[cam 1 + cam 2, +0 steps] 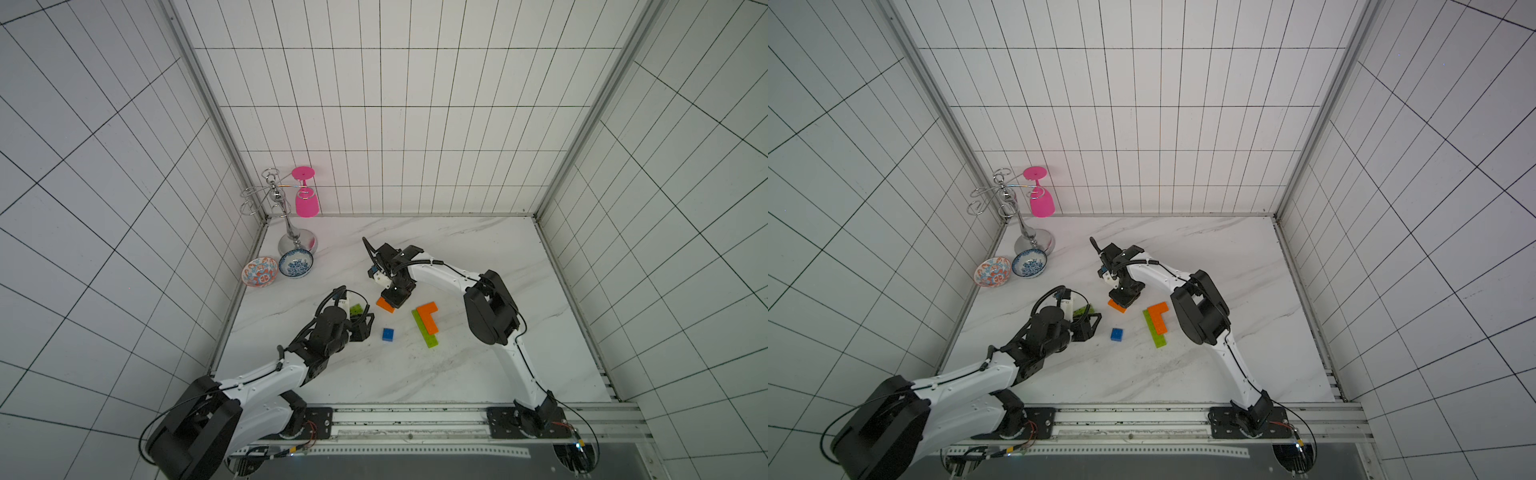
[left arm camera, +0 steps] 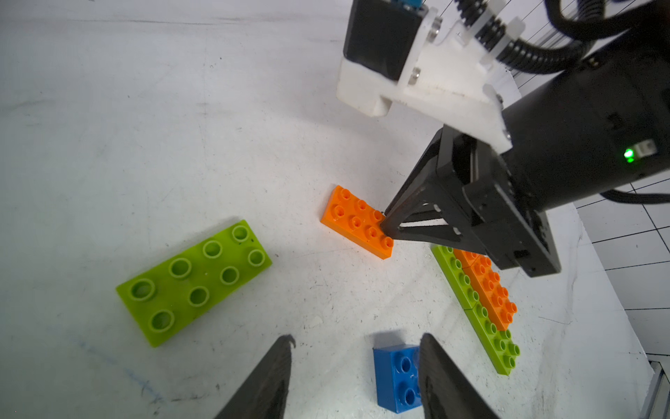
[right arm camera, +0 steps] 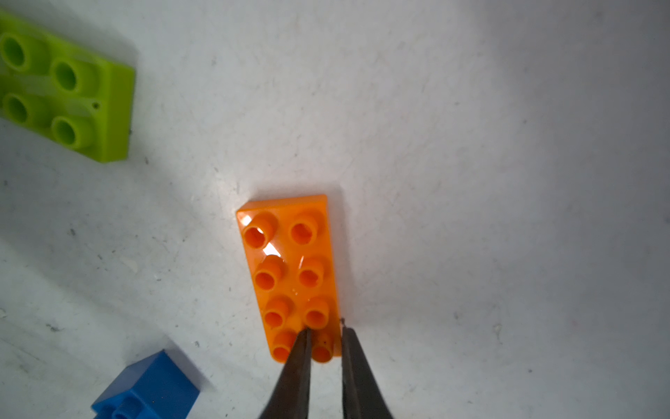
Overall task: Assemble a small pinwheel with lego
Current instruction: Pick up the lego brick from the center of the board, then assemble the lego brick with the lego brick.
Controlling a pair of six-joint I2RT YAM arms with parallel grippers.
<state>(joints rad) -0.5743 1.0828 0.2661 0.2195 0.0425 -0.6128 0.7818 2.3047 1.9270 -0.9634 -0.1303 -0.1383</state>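
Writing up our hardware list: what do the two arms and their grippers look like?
The left arm and right arm are white shells with black joints and black cables. The left gripper and right gripper have slim black tapered fingers.

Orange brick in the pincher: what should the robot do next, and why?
Probably lift the orange brick a little. The right gripper pinches its end studs, yet it lies flat on the table, apart from the joined green-and-orange piece that it likely has to join.
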